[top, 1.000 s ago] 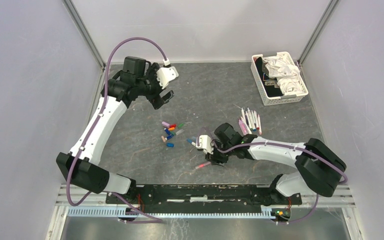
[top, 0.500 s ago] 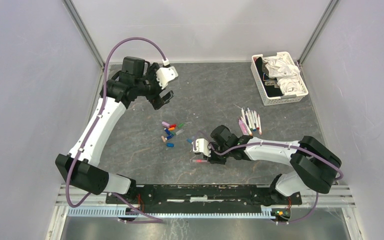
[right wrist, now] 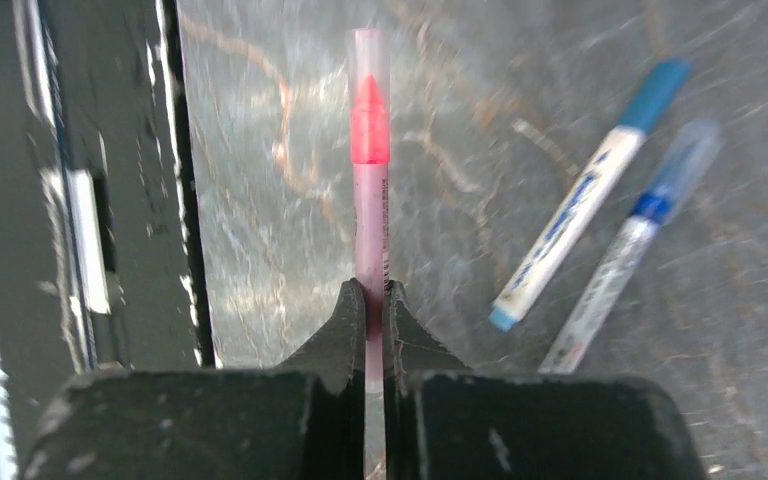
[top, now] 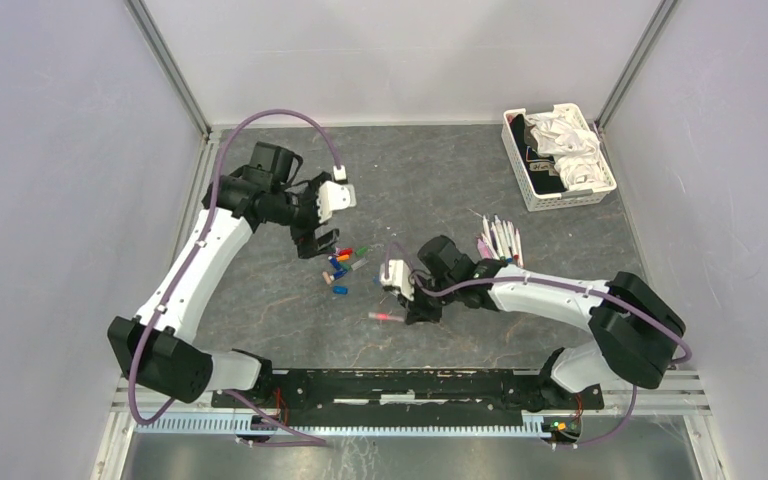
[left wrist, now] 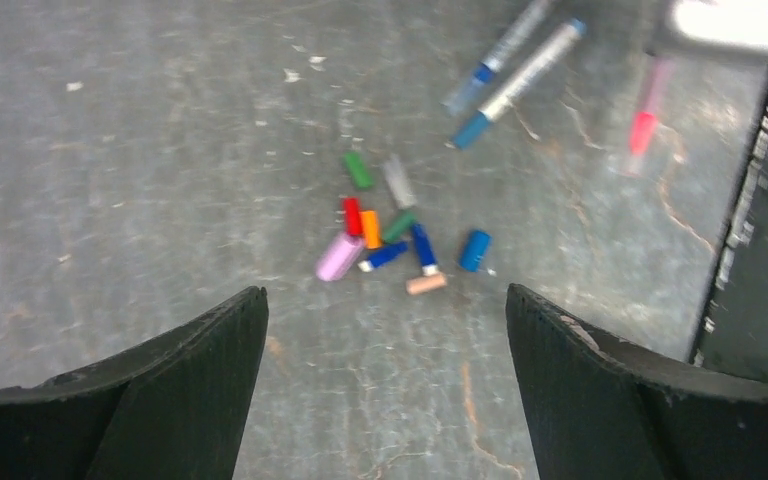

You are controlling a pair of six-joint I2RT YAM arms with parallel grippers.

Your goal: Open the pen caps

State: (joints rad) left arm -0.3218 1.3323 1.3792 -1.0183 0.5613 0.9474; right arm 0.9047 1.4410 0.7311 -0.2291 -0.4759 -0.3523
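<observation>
Nearby, loose pen caps [left wrist: 370,228], blue pens [right wrist: 563,235].

1. The left gripper [top: 318,243] hangs over the grey table [top: 430,170], just beside the far-left edge of the loose pen caps [top: 340,265]. Its jaws are wide open.
2. The pen caps lie in a tight cluster at mid-table; pink, red, orange, green and blue are distinguishable.
3. The right gripper [top: 407,312] is low, to the right of the cluster, with a pink pen [top: 384,317] projecting leftward from it.
4. A fan of white-barrelled pens [top: 500,238] lies beyond the right forearm.
5. A white slotted basket [top: 570,201] stands at the far-right corner, holding crumpled white material.
</observation>
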